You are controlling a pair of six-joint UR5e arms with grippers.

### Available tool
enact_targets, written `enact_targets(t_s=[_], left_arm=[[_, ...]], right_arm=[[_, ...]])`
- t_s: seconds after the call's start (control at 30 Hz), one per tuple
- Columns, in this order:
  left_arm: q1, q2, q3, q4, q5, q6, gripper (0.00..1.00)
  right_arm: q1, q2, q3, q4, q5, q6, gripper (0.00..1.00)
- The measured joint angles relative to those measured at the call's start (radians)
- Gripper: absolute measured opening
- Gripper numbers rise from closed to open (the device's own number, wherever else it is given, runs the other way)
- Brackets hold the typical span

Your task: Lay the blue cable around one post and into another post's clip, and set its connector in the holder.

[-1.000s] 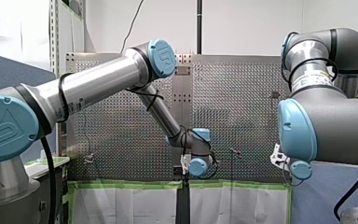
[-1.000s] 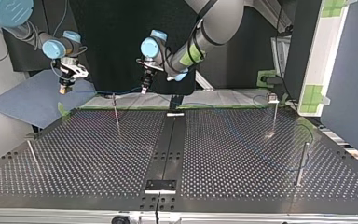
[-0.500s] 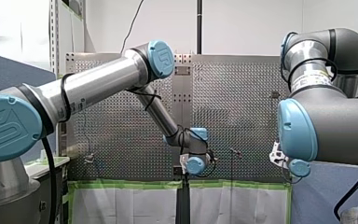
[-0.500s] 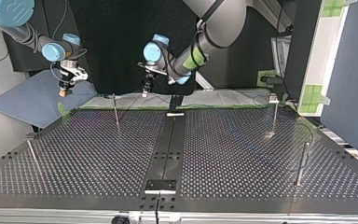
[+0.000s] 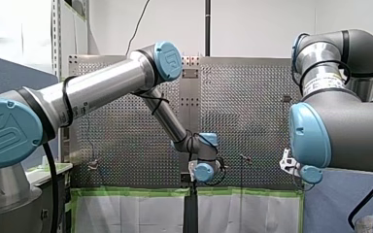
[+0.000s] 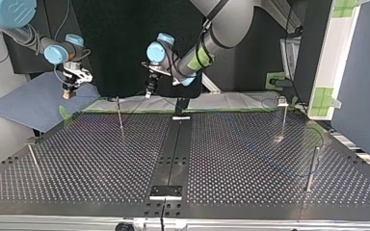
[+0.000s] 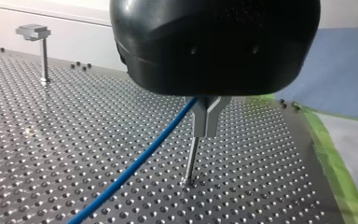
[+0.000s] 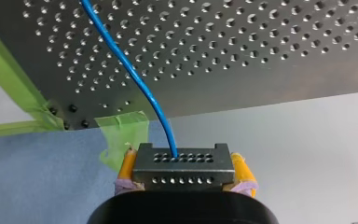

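Right gripper (image 8: pixel 184 164), yellow pads (image 8: pixel 127 164) clamped on connector (image 8: pixel 183 173), beyond table (image 8: pixel 261 70) edge; blue cable (image 8: pixel 135 79) under left gripper (image 6: pixel 149 91), grip indiscernible.

faint ur logo on blue joint cap (image 5: pixel 169 60); small print on label band (image 5: pixel 323 83) unreadable.

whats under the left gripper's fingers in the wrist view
A thin metal post stands on the perforated table right below the left gripper, with the blue cable slanting past. The fingers cover the post's top, so any clip there is hidden.
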Motion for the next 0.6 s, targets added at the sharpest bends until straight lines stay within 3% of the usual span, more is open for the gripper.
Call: enact_targets(t_s=[0.2, 0.43, 0.6], left_arm=[[-0.008, 0.001, 0.000, -0.008, 0.001, 0.004, 0.00], [-0.014, 0.013, 0.000, -0.031, 0.000, 0.006, 0.00], [-0.017, 0.045, 0.000, -0.044, 0.000, 0.007, 0.00]], right_arm=[[0.001, 0.000, 0.001, 0.019, -0.007, -0.028, 0.00], [0.002, -0.006, 0.004, 0.021, -0.023, -0.032, 0.00], [-0.001, -0.042, 0.015, 0.027, -0.036, -0.033, 0.00]])
